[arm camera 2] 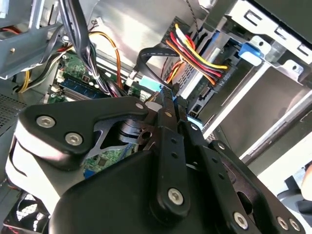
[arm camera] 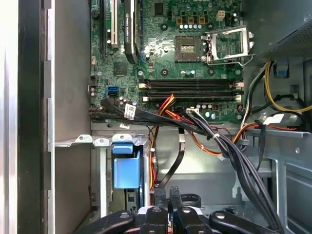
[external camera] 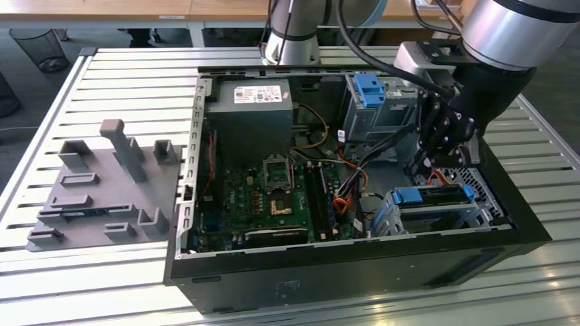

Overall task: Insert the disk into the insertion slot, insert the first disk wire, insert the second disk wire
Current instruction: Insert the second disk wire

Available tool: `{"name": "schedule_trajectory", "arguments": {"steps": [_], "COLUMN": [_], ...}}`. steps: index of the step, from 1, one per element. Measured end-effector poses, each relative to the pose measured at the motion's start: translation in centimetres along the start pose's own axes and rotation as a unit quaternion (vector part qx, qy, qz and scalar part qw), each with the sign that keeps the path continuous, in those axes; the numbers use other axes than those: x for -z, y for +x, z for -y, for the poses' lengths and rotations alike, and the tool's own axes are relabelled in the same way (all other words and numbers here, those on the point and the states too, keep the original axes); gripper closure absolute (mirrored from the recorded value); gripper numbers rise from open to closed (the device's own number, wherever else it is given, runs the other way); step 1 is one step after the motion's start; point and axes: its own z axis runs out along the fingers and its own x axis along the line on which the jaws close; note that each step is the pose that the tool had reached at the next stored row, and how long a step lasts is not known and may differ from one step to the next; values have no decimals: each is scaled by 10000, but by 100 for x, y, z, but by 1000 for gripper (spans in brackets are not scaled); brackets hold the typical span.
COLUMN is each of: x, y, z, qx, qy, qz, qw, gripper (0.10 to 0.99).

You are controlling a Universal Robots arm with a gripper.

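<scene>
The disk [external camera: 433,196], silver in its blue frame, lies inside the insertion slot [external camera: 480,193], a low perforated cage at the case's corner on the exterior view's right. My gripper [external camera: 428,168] hangs just above the disk's end. In the second wrist view the gripper [arm camera 2: 169,100] is shut on the plug of a flat black disk wire [arm camera 2: 146,56] that loops up from the board. A red, yellow and black wire [arm camera 2: 204,61] ends in a black plug at the disk's end beside the blue frame [arm camera 2: 249,51]. The first wrist view shows the gripper [arm camera: 165,212], the black wire [arm camera: 171,170] and the blue frame [arm camera: 126,165].
The open case holds the motherboard [external camera: 272,193], a power supply [external camera: 249,115] and a taller grey cage with a blue latch [external camera: 371,92]. A thick black cable bundle [arm camera: 234,156] runs close to my gripper. A grey fixture plate [external camera: 100,190] lies on the exterior view's left.
</scene>
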Motion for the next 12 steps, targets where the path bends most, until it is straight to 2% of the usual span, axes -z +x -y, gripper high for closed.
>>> {"name": "schedule_trajectory", "arguments": {"steps": [3,12], "x": [-12,-16], "y": [31,174], "z": [2,7], "qx": [-85,-92], "qy": [-1,-1], "qz": [3,14], "qw": [10000,10000], "gripper": [941,941]}}
